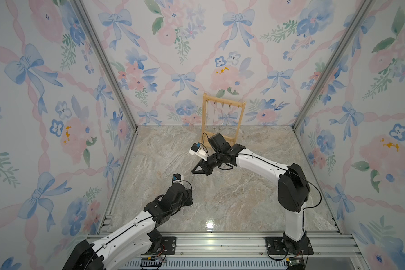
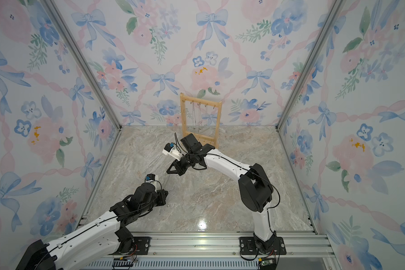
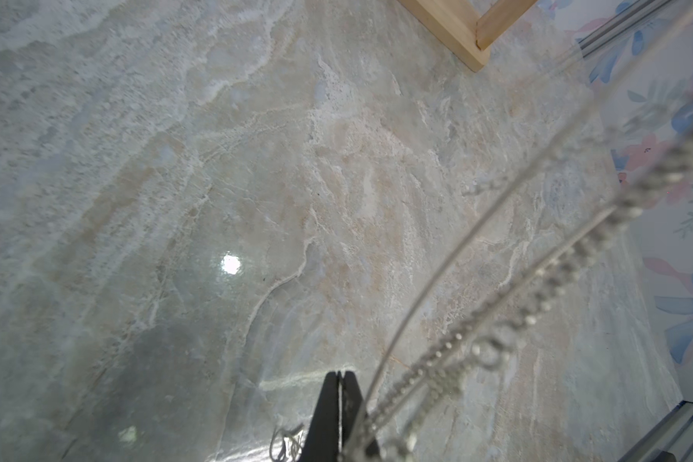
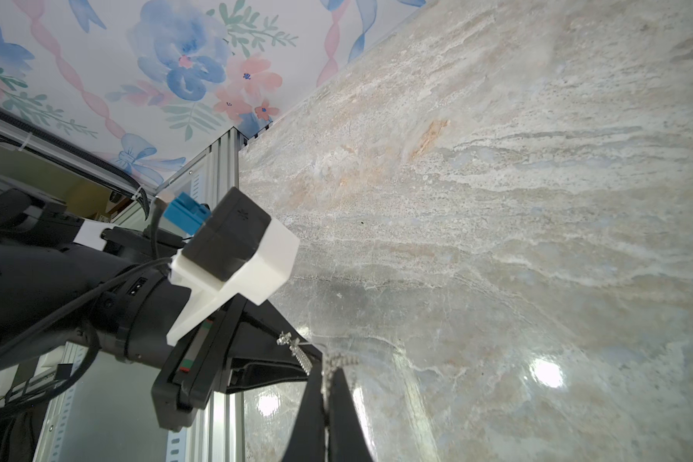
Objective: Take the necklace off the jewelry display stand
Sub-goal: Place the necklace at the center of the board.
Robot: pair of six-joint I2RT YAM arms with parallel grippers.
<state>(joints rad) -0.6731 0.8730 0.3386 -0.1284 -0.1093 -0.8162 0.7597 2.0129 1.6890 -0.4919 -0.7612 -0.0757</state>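
Note:
The light-wood jewelry display stand [image 1: 223, 118] [image 2: 200, 120] stands upright by the back wall in both top views, with thin chains hanging from its top bar. One corner of its base [image 3: 471, 48] shows in the left wrist view. A silver necklace [image 3: 557, 276] [image 4: 301, 357] is off the stand, strung between my two grippers over the middle of the floor. My right gripper [image 1: 193, 172] [image 4: 329, 370] is shut on its chain at the fingertips. Lower down and nearer the front, my left gripper [image 1: 190, 194] [image 3: 340, 376] is shut, and the chain runs in by the base of its fingers.
The marble-look floor [image 1: 232, 187] is walled in by floral panels on three sides. Aluminium posts [image 1: 131, 121] stand at the back corners and a rail [image 1: 220, 243] runs along the front. The left wrist camera block [image 4: 233, 244] sits close beside the right gripper.

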